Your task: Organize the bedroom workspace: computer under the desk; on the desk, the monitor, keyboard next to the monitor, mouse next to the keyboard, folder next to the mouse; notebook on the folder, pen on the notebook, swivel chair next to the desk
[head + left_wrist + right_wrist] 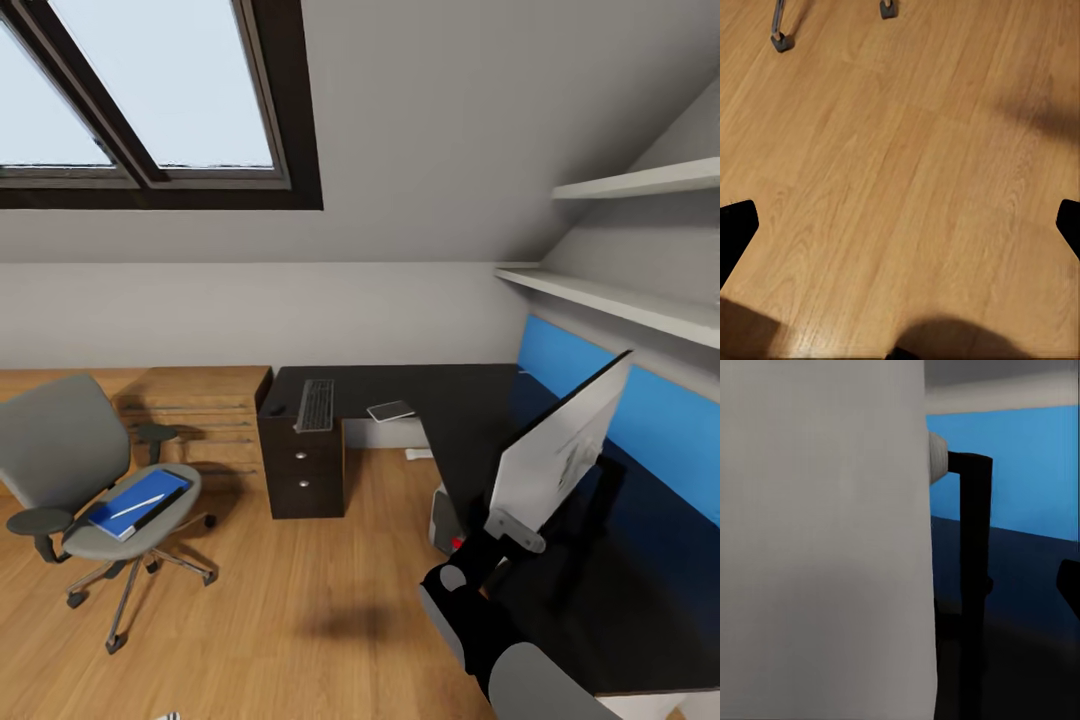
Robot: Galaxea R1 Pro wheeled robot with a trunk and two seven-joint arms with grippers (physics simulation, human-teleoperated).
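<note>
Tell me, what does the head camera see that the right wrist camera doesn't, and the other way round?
Head camera's extras: the grey padded swivel chair carrying the flat bright blue folder with the thin white pen on it, the slim black keyboard and small grey notebook on the desk, the white tower computer beneath it, and a light wooden dresser.
Right wrist camera's extra: a close look at the black stand post meeting the monitor's back.
Shared: the white-backed flat monitor, the glossy black desk, the blue wall panel.

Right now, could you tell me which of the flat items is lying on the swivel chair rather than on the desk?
The folder, bright blue, rests on the swivel chair seat with the pen on it; the keyboard and notebook lie on the desk.
</note>
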